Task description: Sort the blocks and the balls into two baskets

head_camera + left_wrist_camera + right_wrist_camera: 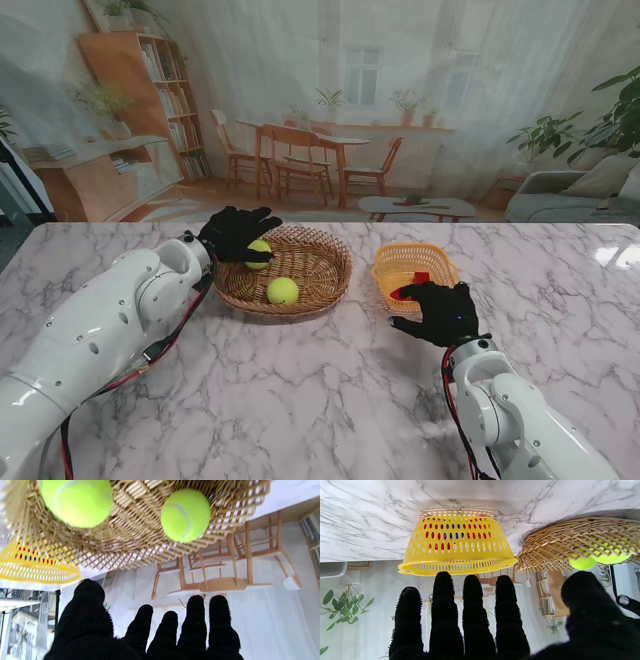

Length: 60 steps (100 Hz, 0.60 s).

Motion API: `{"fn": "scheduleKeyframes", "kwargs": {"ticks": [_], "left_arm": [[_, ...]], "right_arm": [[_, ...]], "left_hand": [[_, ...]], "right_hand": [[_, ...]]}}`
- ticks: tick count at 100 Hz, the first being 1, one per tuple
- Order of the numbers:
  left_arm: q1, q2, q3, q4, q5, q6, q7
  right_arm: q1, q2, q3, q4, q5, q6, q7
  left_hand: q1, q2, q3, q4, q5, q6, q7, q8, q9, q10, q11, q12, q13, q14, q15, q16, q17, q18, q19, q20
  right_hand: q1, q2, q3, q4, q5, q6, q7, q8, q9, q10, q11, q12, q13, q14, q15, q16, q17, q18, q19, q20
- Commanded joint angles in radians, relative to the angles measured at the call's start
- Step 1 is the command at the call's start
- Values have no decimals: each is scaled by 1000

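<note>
Setting: staged robot test bench, not a real home. Marble-patterned table top [300,400] stands in front of a printed backdrop [420,90] showing a dining room with wooden chairs, bookshelf and potted plants. The picture hangs flat and ends at the table's far edge. At far left, past the backdrop's edge, dark equipment shows.
</note>
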State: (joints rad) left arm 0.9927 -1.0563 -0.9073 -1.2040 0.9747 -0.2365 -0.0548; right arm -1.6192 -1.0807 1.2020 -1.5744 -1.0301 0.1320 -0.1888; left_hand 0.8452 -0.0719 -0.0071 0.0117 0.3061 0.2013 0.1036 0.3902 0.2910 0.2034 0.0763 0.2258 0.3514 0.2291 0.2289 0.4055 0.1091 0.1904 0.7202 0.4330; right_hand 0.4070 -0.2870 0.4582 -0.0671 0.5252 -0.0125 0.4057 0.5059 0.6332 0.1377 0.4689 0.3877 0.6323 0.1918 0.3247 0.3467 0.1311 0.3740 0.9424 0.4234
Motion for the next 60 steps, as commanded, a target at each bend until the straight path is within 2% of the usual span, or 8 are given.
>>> {"fn": "scheduleKeyframes", "kwargs": {"ticks": [1,16,34,47,54,60], "left_arm": [[18,8,-14,-34,5,-11,10],[116,11,-136,-151,36,-79,38],[227,2,-247,-271,-4,-148,68],[303,-7,-285,-359,-45,-156,79],[334,-15,-284,-380,-65,-153,108],[360,-24,-275,-389,-96,-144,135]], "right_arm": [[-7,-2,3,-3,-3,-1,-3],[-11,-2,9,-8,-2,-12,-6],[-9,-1,9,-21,-4,-41,-6],[8,-2,6,-30,13,-65,10],[21,-3,4,-38,36,-83,27],[35,-4,-1,-45,54,-100,37]], "left_hand": [[-19,41,-12,-14,34,-8,12,15,36,-4,12,16,4,-1,-21,1,-18,42,-23,17],[-14,45,-15,-15,115,-37,48,35,109,-12,29,39,45,-4,-12,9,-5,60,-18,30],[-10,50,-16,-15,178,-53,71,59,225,-38,58,76,131,-12,14,39,25,82,10,64],[30,83,-17,-17,183,-43,70,63,289,-57,95,121,182,-20,46,87,47,80,64,105],[46,93,-18,-18,188,-42,77,70,295,-60,113,144,196,-26,69,126,61,70,101,129],[45,103,-19,-17,128,-15,48,58,293,-66,160,199,197,-22,107,192,68,57,136,152]], "right_hand": [[10,29,-15,21,-18,11,-8,19,-29,16,-1,1,-34,-2,-45,2,-22,30,-20,-6],[10,30,-15,21,-17,12,-8,19,-30,17,-1,1,-35,-2,-46,2,-16,26,-17,-5],[9,30,-16,22,-7,10,-6,20,-27,18,-2,1,-32,-2,-45,1,-14,26,-16,-4],[10,29,-18,22,-2,13,-6,19,-26,19,-8,-3,-31,-1,-48,0,-4,21,-13,-4],[14,30,-20,22,6,12,-15,11,-18,18,-47,-29,-37,-6,-80,-22,3,14,-21,-12],[12,31,-21,22,5,11,-21,6,-14,17,-59,-38,-41,-6,-94,-33,6,11,-22,-15]]}}
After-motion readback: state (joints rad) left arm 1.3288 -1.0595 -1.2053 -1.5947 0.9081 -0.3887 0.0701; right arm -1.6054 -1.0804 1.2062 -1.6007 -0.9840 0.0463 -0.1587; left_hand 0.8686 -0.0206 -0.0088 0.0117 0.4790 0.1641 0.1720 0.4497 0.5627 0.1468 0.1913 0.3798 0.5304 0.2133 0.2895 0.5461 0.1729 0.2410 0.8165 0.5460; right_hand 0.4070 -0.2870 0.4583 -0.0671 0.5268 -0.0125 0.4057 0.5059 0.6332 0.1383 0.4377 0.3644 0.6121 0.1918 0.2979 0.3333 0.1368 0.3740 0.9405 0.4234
